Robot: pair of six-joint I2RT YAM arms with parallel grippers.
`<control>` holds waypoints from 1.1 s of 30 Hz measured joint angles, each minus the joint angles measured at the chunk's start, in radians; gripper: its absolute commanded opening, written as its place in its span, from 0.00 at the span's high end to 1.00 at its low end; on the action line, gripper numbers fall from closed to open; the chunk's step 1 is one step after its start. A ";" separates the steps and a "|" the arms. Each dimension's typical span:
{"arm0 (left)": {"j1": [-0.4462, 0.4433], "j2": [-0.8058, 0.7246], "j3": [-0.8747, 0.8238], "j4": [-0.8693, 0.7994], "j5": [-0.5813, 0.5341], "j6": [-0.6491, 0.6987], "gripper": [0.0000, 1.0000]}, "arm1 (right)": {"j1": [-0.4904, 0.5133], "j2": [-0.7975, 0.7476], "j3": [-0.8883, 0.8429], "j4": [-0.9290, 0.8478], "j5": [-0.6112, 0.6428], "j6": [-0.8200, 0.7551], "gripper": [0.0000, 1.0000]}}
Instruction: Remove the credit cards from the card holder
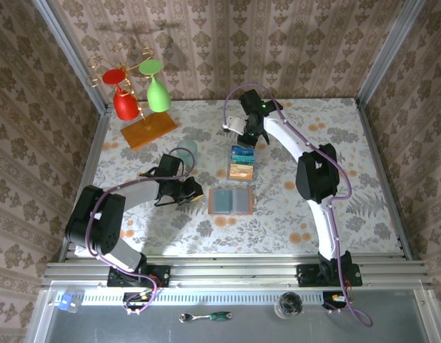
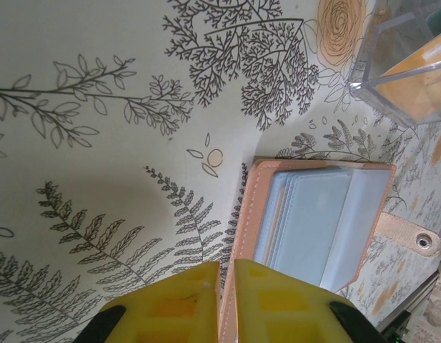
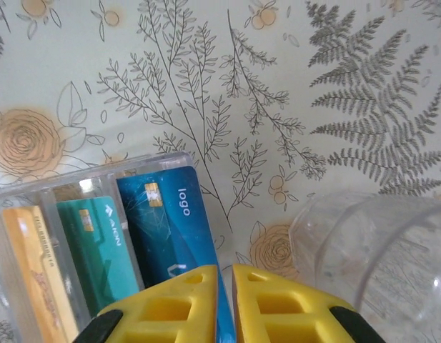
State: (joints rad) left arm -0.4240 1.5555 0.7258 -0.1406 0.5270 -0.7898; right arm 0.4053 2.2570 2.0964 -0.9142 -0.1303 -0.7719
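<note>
My left gripper is closed to a slit at the border of the card holder, which lies open and flat on the table; I cannot tell if it pinches it. My right gripper is closed to a slit above the blue card, standing with 2 others, a teal card and an orange card, in the clear box. A glass crowds just beside the box.

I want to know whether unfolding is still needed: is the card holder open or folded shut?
Open. The card holder lies spread flat, its grey-blue inner pockets facing up and its snap strap unfastened to one side.
</note>
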 measured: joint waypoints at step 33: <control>-0.095 0.085 0.001 0.079 0.037 -0.006 0.93 | 0.135 -0.525 -0.878 0.580 -0.155 1.155 0.89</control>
State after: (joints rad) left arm -0.5186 1.6409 0.7265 -0.0616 0.5644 -0.7963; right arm 0.5400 1.7317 1.2186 -0.3344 -0.2852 0.3836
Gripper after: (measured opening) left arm 0.076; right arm 0.113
